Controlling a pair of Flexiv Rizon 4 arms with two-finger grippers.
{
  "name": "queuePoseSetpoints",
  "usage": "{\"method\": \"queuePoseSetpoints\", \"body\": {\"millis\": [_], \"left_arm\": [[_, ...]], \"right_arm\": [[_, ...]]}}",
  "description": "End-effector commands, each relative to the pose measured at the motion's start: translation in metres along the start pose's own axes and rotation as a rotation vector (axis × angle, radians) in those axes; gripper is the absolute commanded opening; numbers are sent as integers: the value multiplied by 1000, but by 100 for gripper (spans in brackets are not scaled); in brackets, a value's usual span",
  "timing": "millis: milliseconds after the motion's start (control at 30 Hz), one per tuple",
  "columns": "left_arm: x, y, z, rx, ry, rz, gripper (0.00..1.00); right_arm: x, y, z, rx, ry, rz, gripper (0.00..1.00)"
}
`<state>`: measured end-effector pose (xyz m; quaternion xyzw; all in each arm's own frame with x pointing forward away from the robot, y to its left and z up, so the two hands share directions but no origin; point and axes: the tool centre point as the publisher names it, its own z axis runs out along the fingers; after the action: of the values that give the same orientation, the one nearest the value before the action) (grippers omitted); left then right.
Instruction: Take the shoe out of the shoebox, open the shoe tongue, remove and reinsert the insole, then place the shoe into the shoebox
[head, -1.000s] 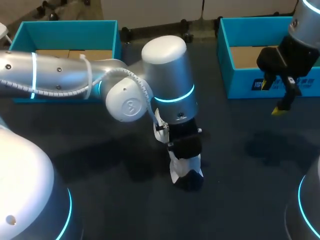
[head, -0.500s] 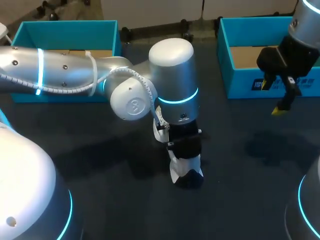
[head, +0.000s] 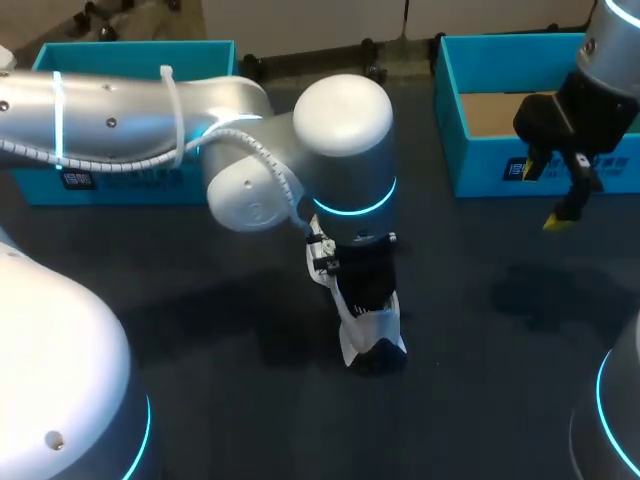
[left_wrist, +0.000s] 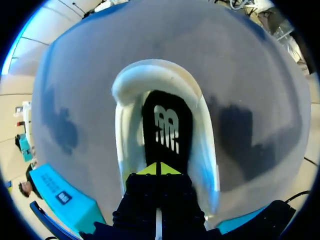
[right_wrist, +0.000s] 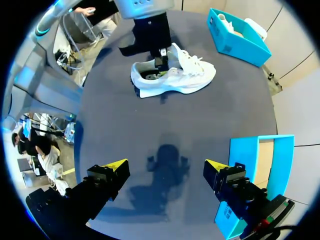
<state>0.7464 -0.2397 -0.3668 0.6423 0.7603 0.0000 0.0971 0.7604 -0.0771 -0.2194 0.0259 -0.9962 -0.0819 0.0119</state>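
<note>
A white sneaker (head: 372, 335) (right_wrist: 175, 75) stands on the dark table at the middle, its tongue up. The black insole (left_wrist: 166, 130) with a white logo lies inside it. My left gripper (left_wrist: 160, 169) (head: 366, 300) points straight down into the shoe's opening. It is shut, its yellow tips together at the insole; whether they pinch it I cannot tell. My right gripper (right_wrist: 165, 165) (head: 565, 205) hangs open and empty at the far right, just in front of the right teal shoebox (head: 480, 160), well away from the shoe.
A second teal box (head: 130, 60) (right_wrist: 235, 35) stands at the back left, partly behind my left arm, with another white shoe in it. The right box (right_wrist: 260, 165) shows a brown cardboard floor. Bare table lies between the shoe and my right gripper.
My left wrist has shifted slightly right and lifted a little, showing more of the shoe below it. The shoe and my right arm have stayed put.
</note>
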Motion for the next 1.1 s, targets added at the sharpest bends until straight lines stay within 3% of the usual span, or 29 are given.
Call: {"method": "queuePoseSetpoints", "body": {"millis": [33,600,633,700,733,833,967,1033,1100], "left_arm": [[4,1,-10,-70,-1,-11,0],[3,3,-12,-73,28,-29,0],[3,4,-15,-138,52,-45,0],[2,3,-18,-134,49,-61,0],[1,3,-21,-204,54,-72,0],[1,2,-19,-264,61,-88,0],[1,0,-15,-279,78,-82,0],[1,0,-14,-279,79,-83,15],[1,2,-15,-281,80,-89,84]], "right_arm": [[0,0,1,1,0,0,100],[0,0,1,1,0,0,100],[0,0,1,1,0,0,100],[0,0,1,1,0,0,100],[0,0,1,1,0,0,100],[0,0,1,1,0,0,100],[0,0,1,1,0,0,100],[0,0,1,1,0,0,100],[0,0,1,1,0,0,100]]}}
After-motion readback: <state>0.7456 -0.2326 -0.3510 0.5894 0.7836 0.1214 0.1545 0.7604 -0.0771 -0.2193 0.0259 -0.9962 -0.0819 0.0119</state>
